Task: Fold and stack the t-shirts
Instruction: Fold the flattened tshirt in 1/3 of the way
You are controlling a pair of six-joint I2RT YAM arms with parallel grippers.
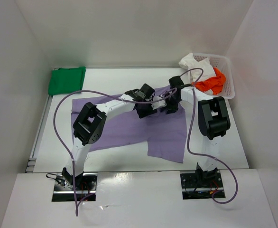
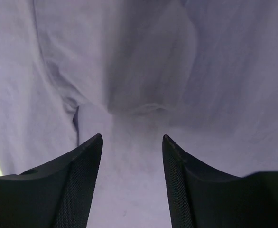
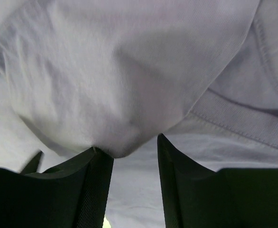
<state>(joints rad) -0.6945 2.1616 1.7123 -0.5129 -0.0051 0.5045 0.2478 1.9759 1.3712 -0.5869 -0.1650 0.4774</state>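
Lavender t-shirt lies spread on the counter. Left hand and right hand stand parted over its far edge, gripping nothing. Green t-shirt sits folded, far-left corner.

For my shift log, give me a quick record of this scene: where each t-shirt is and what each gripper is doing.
Green t-shirt: folded, far left corner of table
Lavender t-shirt: spread out mid-table, under both grippers
White t-shirt: in basket, far right
Orange-red t-shirt: in basket, beside the white one
Left gripper: open, over lavender cloth
Right gripper: open, cloth fold at its fingertips
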